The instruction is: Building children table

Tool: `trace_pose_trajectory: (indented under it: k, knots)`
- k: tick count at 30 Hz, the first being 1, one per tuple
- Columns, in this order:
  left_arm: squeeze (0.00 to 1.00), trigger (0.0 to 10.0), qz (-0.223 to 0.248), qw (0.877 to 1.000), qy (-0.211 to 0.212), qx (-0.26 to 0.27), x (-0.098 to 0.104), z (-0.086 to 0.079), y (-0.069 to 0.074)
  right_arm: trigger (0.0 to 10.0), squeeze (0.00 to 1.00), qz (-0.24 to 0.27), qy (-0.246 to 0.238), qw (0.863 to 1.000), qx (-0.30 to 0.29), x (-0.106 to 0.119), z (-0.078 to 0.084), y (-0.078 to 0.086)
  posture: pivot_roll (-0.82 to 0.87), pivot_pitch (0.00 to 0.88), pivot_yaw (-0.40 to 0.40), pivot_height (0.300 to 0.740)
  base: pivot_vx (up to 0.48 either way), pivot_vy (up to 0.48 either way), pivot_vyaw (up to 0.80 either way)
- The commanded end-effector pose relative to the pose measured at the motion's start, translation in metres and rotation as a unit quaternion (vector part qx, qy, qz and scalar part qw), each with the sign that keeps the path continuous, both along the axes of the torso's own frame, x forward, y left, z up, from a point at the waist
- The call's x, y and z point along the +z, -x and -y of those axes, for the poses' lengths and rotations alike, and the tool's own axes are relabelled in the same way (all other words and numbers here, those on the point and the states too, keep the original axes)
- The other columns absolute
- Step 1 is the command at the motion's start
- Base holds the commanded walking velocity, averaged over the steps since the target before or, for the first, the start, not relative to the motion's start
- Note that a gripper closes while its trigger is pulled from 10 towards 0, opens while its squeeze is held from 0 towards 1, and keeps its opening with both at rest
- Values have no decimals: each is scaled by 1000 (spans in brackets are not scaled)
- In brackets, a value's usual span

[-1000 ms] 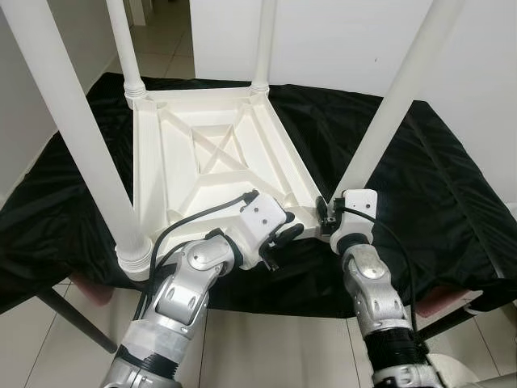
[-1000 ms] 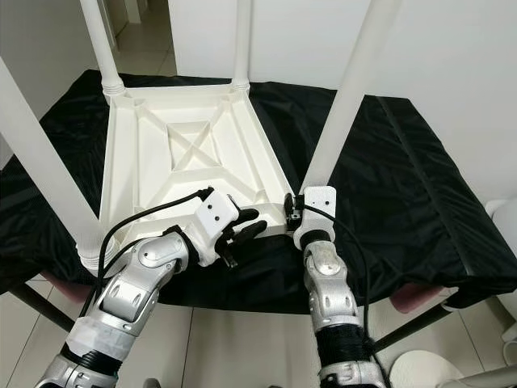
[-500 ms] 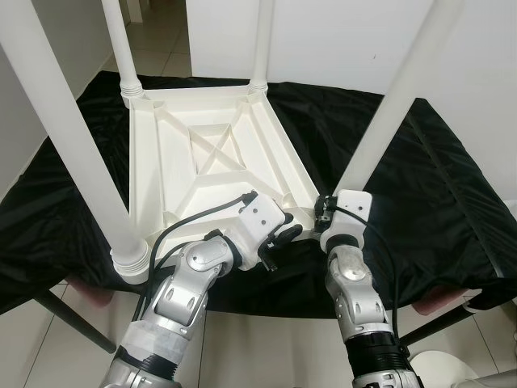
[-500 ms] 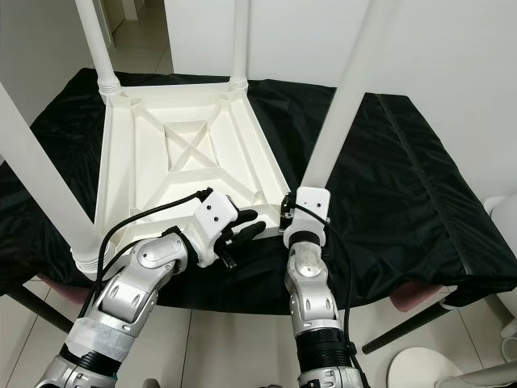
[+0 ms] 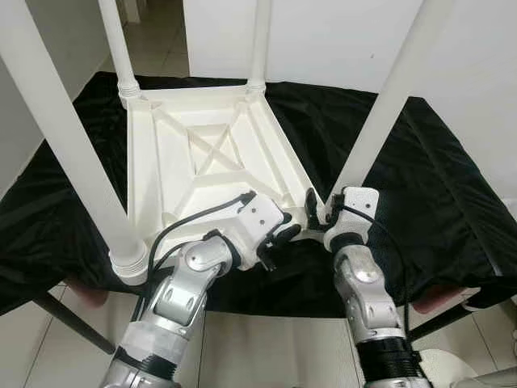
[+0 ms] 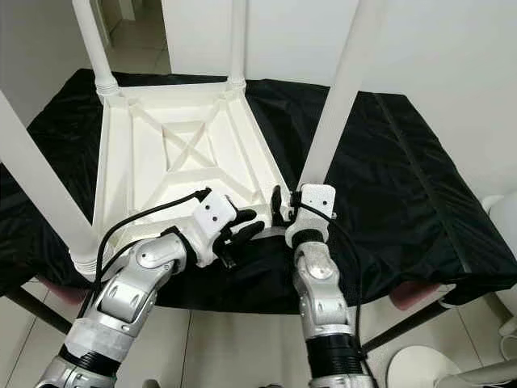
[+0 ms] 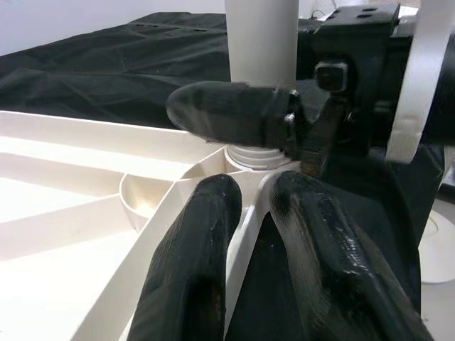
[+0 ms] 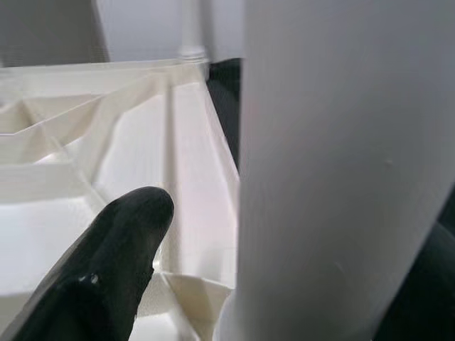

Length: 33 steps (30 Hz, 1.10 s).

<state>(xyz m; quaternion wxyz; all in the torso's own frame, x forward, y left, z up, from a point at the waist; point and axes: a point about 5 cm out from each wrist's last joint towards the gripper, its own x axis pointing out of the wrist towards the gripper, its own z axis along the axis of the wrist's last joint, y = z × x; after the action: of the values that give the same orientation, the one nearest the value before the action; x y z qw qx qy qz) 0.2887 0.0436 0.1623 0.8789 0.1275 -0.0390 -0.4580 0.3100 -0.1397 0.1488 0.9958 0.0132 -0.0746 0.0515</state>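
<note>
A white children's table point(image 5: 202, 162) lies upside down on a black cloth point(image 5: 452, 178), its legs pointing up. My left gripper point(image 5: 279, 242) is at the table's near edge. In the left wrist view its two black fingers point(image 7: 192, 241) straddle the thin white rim point(image 7: 245, 227) and are shut on it. My right gripper point(image 5: 323, 212) sits at the base of the near right leg point(image 5: 388, 105). One black finger point(image 8: 106, 270) stands a little apart from the leg point(image 8: 341, 163); the other finger is hidden behind it.
The near left leg point(image 5: 73, 137) rises close to my left arm, and two far legs point(image 5: 117, 48) point(image 5: 260, 40) stand at the back. A white wall is behind. Tiled floor and dark furniture legs point(image 5: 73, 323) lie below the cloth's front edge.
The right gripper has spread its fingers at the leg's base; one finger now sticks out to the left of the leg. The left gripper has stayed on the rim. The camera has shifted slightly.
</note>
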Motion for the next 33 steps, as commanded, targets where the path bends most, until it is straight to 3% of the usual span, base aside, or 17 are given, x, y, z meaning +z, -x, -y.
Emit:
trace_pose_trajectory:
  k: [1,2,9,18,31,33]
  knots:
    - [0,10000,5,999,1,35,0,-2,-3,10000,486,-7,2,1000,28,-1,6,0,13,65,-37,740,0,0,0]
    - [0,10000,6,999,1,34,1,-2,-4,10000,0,-4,19,998,53,1,11,-2,12,64,-36,740,0,0,0]
    - [0,10000,9,999,-2,33,2,-2,-6,10000,0,-13,69,990,122,1,27,-8,18,57,-31,740,0,0,0]
    - [0,10000,12,999,-2,34,4,-3,-7,10000,0,-29,96,978,181,-3,38,-16,23,53,-28,740,0,0,0]
    - [0,10000,15,999,-4,34,5,-3,-8,9765,0,-39,109,973,199,-3,45,-28,33,50,-30,740,0,0,0]
    - [0,10000,16,999,-4,35,6,-3,-8,3176,0,-47,114,970,209,-6,46,-29,34,51,-34,740,0,0,0]
